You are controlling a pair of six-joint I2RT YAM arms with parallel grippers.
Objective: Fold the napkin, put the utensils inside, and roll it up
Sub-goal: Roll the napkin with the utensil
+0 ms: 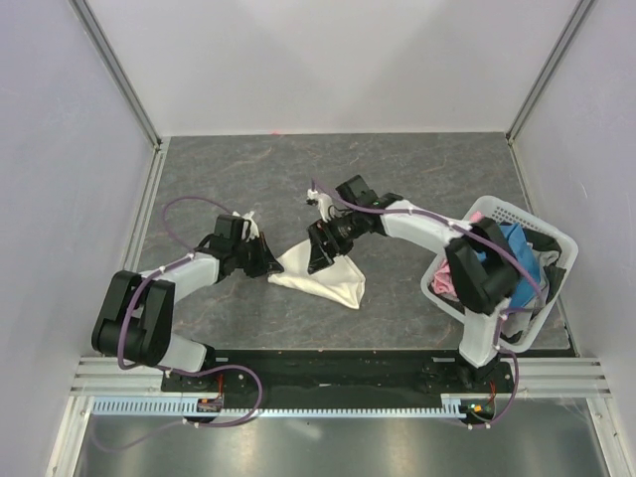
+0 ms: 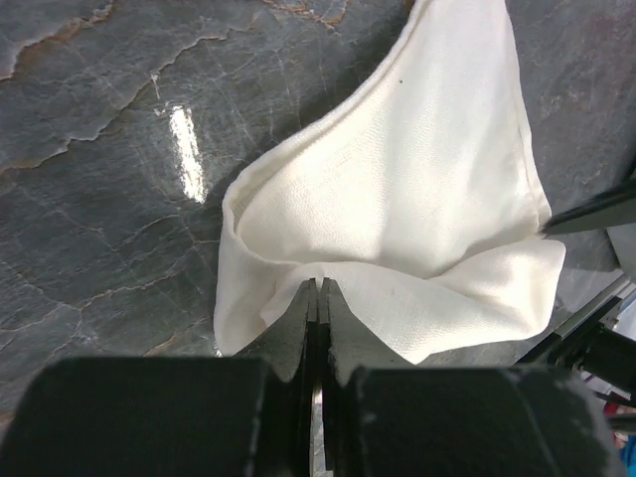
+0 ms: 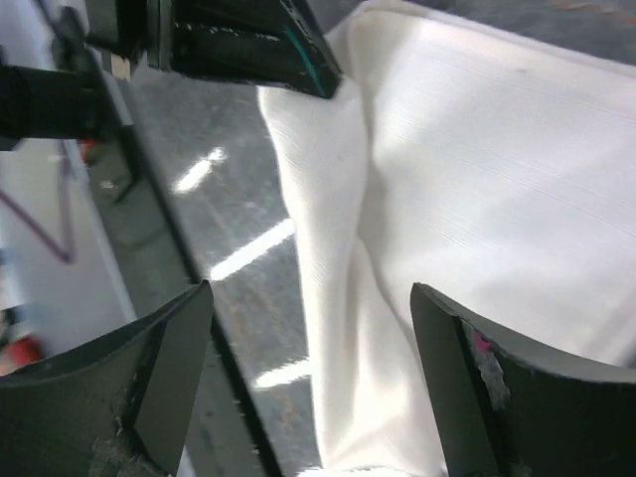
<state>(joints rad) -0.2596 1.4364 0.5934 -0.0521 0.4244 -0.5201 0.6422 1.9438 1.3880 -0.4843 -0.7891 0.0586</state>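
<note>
Napkin [image 1: 323, 281] lies on the dark marbled table [image 1: 248, 179], centre-front, between the two arms. It is bunched into a rough triangle, with one corner pulled left. Soft folds run along the near edge in the left wrist view.

Left gripper [image 2: 318, 290] has its jaws pressed together and pinches a raised fold of the napkin at that left corner. The cloth fans out beyond the fingertips.

Right gripper [image 3: 310, 293] is low over the napkin's upper edge, jaws spread wide. Both fingers [image 3: 169, 378] straddle the cloth with nothing clamped. Can't tell whether the tips touch the fabric. The left gripper's black tip shows at the top of the right wrist view, on the cloth.

White plastic basket [image 1: 517, 212] sits at the right edge of the table, well apart from the napkin. It holds a blue cloth [image 1: 517, 248] and a pink cloth [image 1: 444, 285].
</note>
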